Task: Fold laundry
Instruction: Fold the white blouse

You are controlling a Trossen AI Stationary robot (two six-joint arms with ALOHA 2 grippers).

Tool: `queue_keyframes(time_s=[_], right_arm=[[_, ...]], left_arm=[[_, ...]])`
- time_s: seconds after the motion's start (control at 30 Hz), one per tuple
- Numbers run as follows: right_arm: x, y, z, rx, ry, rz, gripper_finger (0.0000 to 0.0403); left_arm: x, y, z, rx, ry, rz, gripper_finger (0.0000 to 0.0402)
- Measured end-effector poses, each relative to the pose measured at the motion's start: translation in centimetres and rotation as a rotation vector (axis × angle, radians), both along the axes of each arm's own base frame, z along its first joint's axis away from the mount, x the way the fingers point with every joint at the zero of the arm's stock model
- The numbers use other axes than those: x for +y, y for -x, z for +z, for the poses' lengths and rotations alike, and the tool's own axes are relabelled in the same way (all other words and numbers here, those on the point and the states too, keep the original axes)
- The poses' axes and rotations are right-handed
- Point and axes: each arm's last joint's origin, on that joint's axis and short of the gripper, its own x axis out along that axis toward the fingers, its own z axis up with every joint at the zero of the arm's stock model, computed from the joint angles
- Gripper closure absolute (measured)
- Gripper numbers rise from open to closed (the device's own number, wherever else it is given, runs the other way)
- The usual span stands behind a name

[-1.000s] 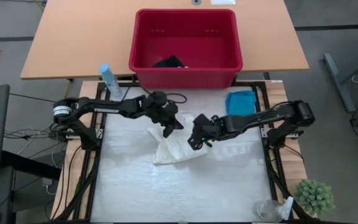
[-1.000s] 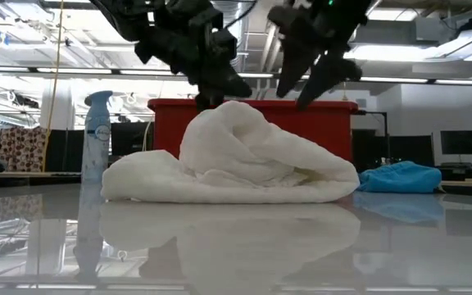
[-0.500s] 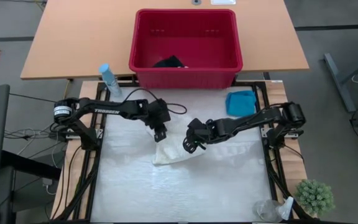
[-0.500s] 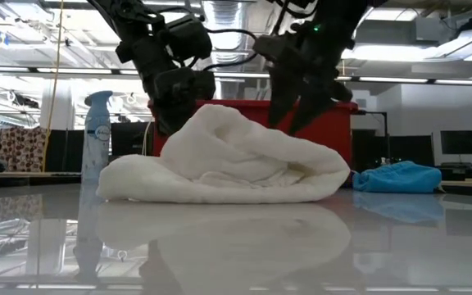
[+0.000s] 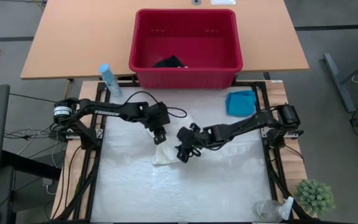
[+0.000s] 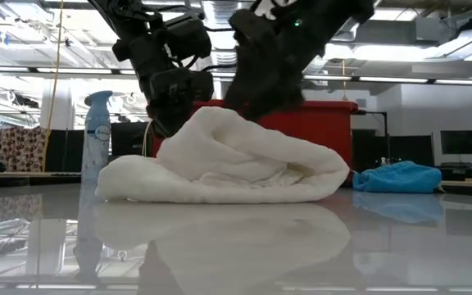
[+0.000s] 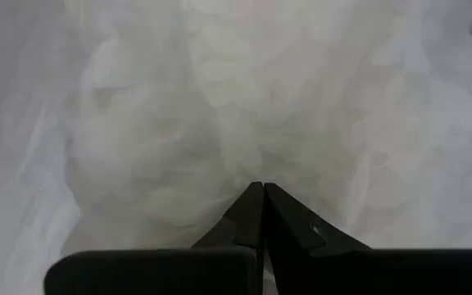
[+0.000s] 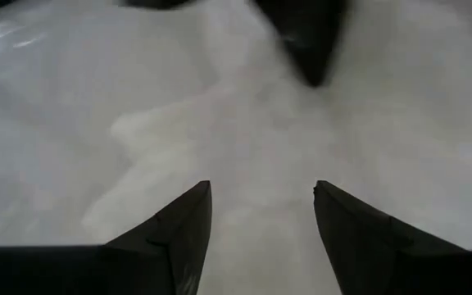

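White surface (image 5: 229, 186): cream cloth (image 6: 228, 164) bunched; left pincer (image 7: 262, 197) pinched shut on it; right pincer (image 8: 260, 205) spread, empty — risks grabbing several layers.

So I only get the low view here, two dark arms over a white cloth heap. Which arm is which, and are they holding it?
Observer: From above, the left gripper is at the cream-white cloth's left edge; the right gripper reaches in from the other side, over the cloth.
Operator: Are the fingers closed?
Observer: The left wrist view shows the left fingers pressed together at the cloth. I cannot tell if fabric is pinched between them.
Operator: And the right?
Observer: Its fingers stand apart, with the cloth below them; nothing is gripped yet.
Operator: Anything in that red basket?
Observer: Yes, a dark garment lies inside it, hidden from your level view.
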Motion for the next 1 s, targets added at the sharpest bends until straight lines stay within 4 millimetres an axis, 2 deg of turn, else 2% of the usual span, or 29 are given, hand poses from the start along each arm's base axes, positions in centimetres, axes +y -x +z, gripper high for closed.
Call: queue_keyframes(time_s=[0.13,0.4,0.47,0.6,0.7,0.83,0.93,1.0], right_arm=[[0.0,-1.6,-1.9,-0.030,-0.041,0.089,0.0180],[0.3,-3.4,-7.1,0.010,-0.051,0.114,0.0196],[0.3,-3.7,-7.9,0.009,-0.057,0.109,0.0198],[0.3,-4.0,-8.5,0.004,-0.061,0.102,0.0200],[0.3,-3.9,-8.5,0.007,-0.049,0.112,0.0200],[0.3,-3.9,-8.5,0.012,-0.038,0.123,0.0200],[0.3,-3.9,-8.6,0.012,-0.038,0.123,0.0200],[0.3,-3.9,-8.6,0.012,-0.039,0.124,0.0200]], left_arm=[[-0.1,0.6,-0.8,0.040,0.020,0.014,0.0401],[-0.3,1.1,-1.6,0.066,0.042,0.027,0.0401],[-0.4,1.3,-1.4,0.067,0.061,0.018,0.0402],[-0.5,2.0,0.6,0.039,0.061,0.019,0.0401],[-0.5,2.8,2.9,0.007,0.036,0.073,0.0401],[-0.4,3.6,6.5,-0.174,-0.083,0.166,0.0401],[-0.3,3.7,6.7,-0.301,-0.176,0.175,0.0401],[-0.1,3.4,6.0,-0.385,-0.120,0.130,0.0401]])
